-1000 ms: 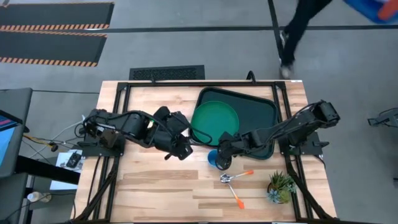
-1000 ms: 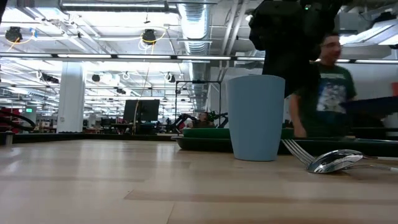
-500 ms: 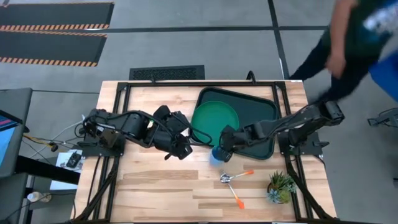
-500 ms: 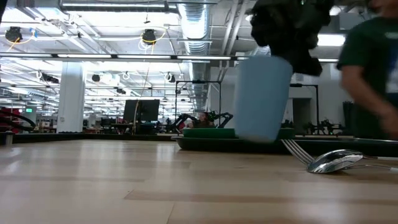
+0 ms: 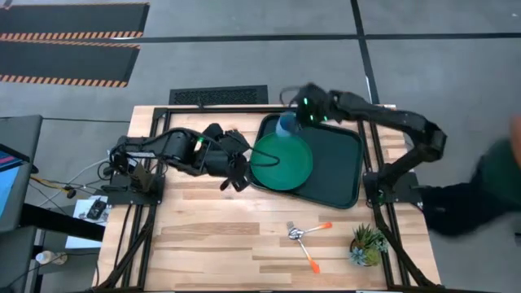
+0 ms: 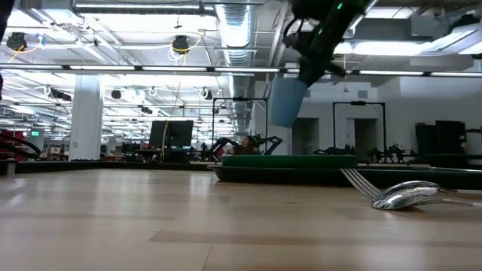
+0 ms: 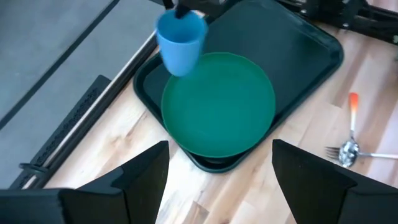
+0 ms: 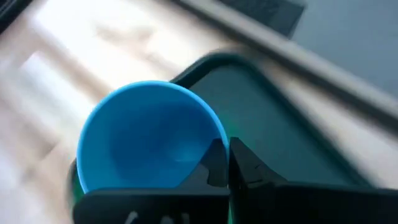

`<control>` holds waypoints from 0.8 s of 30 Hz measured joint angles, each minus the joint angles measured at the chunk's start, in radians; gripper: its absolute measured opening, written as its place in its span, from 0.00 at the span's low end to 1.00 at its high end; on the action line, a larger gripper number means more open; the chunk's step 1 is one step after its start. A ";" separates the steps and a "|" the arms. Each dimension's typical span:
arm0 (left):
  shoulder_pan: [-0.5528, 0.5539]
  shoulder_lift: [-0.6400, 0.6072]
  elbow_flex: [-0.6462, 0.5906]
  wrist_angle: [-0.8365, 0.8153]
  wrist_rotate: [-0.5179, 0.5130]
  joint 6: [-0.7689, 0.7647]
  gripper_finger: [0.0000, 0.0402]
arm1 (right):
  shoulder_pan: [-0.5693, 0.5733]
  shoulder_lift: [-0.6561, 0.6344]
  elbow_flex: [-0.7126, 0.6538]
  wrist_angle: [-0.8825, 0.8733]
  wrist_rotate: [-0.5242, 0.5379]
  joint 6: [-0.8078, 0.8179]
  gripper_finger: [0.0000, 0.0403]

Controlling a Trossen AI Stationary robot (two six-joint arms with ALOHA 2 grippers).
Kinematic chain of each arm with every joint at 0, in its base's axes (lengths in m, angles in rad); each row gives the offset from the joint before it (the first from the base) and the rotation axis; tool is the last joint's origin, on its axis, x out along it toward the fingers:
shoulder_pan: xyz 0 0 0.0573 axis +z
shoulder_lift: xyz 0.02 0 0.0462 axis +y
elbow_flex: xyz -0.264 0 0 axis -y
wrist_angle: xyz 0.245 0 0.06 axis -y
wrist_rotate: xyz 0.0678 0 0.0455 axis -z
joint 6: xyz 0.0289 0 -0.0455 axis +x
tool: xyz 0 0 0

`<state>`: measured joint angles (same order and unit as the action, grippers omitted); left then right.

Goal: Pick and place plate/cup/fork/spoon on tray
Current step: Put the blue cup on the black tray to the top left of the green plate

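The blue cup hangs in the air over the far left corner of the dark tray, with my right gripper shut on it. The green plate lies flat in the tray's left half. My left gripper stands open just left of the plate's near left edge, holding nothing. The spoon and the fork lie on the wood near the table's front edge, their metal heads crossing. My right gripper pinches the cup's rim, one finger inside the cup and one outside. The fingers come from above. The cup hangs below them, tilted and lifted clear of the tray.
A small potted plant stands at the table's near right corner. Part of a person shows on the floor beyond the table's right edge. Bare wood lies near and left of the fork and the spoon.
My right gripper has shut on the cup's rim, lifted the cup off the wood and carried it up and toward the far edge, over the tray's far left corner; the cup now hangs tilted. My left gripper has shifted a little toward the far edge.
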<state>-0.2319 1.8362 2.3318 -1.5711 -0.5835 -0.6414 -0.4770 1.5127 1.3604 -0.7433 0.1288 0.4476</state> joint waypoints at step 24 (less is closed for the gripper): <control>0.168 0.000 0.000 0.000 0.074 0.034 0.66 | -0.200 0.502 0.302 -0.006 -0.157 -0.239 0.00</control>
<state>-0.0638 1.8362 2.3318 -1.5710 -0.5097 -0.6073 -0.6769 2.0151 1.6623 -0.7496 -0.0284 0.2084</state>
